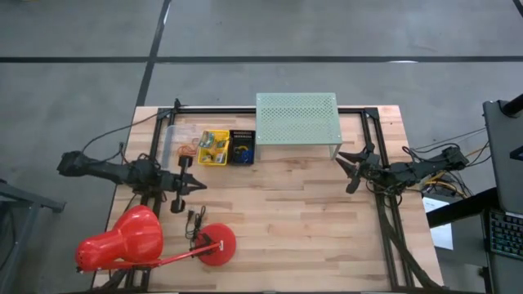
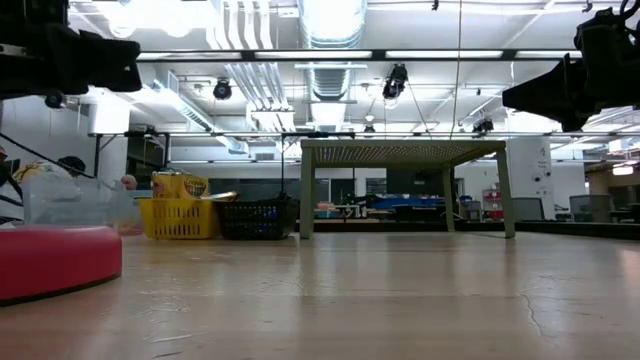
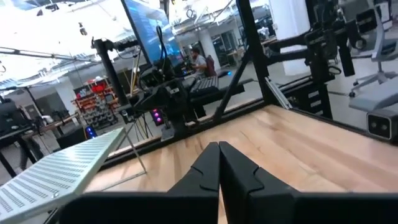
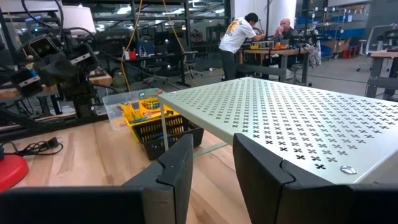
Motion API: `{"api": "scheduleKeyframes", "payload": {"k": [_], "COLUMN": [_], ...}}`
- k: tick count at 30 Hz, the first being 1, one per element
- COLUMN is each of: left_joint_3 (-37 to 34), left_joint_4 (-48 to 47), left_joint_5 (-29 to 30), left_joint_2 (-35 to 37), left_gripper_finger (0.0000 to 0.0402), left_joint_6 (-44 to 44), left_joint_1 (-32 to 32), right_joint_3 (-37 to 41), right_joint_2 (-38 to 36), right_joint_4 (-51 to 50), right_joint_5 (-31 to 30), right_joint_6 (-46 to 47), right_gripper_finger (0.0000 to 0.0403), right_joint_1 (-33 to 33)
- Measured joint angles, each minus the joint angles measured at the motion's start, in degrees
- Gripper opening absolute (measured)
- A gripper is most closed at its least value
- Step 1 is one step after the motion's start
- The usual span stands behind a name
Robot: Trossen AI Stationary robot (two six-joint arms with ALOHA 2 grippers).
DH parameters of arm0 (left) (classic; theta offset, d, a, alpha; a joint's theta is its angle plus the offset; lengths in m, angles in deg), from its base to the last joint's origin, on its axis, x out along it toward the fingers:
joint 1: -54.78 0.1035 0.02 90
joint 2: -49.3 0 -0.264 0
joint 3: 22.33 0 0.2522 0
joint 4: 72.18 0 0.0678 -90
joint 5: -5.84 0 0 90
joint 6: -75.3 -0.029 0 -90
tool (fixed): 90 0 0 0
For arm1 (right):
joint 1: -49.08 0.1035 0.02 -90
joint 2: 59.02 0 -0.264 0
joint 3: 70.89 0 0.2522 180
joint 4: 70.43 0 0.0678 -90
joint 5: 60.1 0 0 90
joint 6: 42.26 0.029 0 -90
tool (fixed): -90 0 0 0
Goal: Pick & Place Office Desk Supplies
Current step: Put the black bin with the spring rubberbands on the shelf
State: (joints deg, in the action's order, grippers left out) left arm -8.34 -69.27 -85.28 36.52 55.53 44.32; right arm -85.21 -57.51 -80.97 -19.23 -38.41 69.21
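Flanking bare table, arms raised.

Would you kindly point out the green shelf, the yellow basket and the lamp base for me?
green shelf (image 1: 296, 117), high view, middle of its perforated top.
yellow basket (image 1: 214, 148), high view, its inside, among the crayon boxes.
lamp base (image 1: 219, 244), high view, centre of the round red disc.

Overhead, table-level and both wrist cameras all share the shelf.
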Motion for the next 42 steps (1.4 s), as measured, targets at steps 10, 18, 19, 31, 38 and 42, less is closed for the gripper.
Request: {"api": "scheduleKeyframes", "payload": {"k": [10,18,19,31,38,42], "left_joint_3": [9.41,12.46,11.96,2.64,2.34,2.36], "left_joint_4": [-31.82,-36.12,-35.78,-22.91,-21.95,-21.97], "left_joint_5": [1.53,0.20,0.21,0.63,0.90,1.49], "left_joint_2": [11.20,10.33,10.32,9.98,9.15,9.19], "left_gripper_finger": [0.0001,0.0001,0.0001,0.0001,0.0001,0.0001], "left_joint_6": [0.25,0.26,0.26,0.09,0.25,0.26], "left_joint_1": [0.00,0.00,0.00,0.04,0.04,0.04], "right_joint_3": [0.02,0.02,0.02,0.02,0.02,0.02], "right_joint_2": [0.24,0.57,0.54,0.52,0.50,0.50], "right_joint_4": [0.20,0.00,0.00,0.01,0.00,0.01], "right_joint_5": [-0.34,-0.06,-0.03,-0.03,0.01,0.06], "right_joint_6": [0.00,0.00,-0.01,0.00,-0.02,0.00], "right_gripper_finger": [0.0114,0.0114,0.0114,0.0114,0.0114,0.0114], "right_joint_1": [-0.03,-0.03,-0.03,-0.03,-0.03,-0.02]}}
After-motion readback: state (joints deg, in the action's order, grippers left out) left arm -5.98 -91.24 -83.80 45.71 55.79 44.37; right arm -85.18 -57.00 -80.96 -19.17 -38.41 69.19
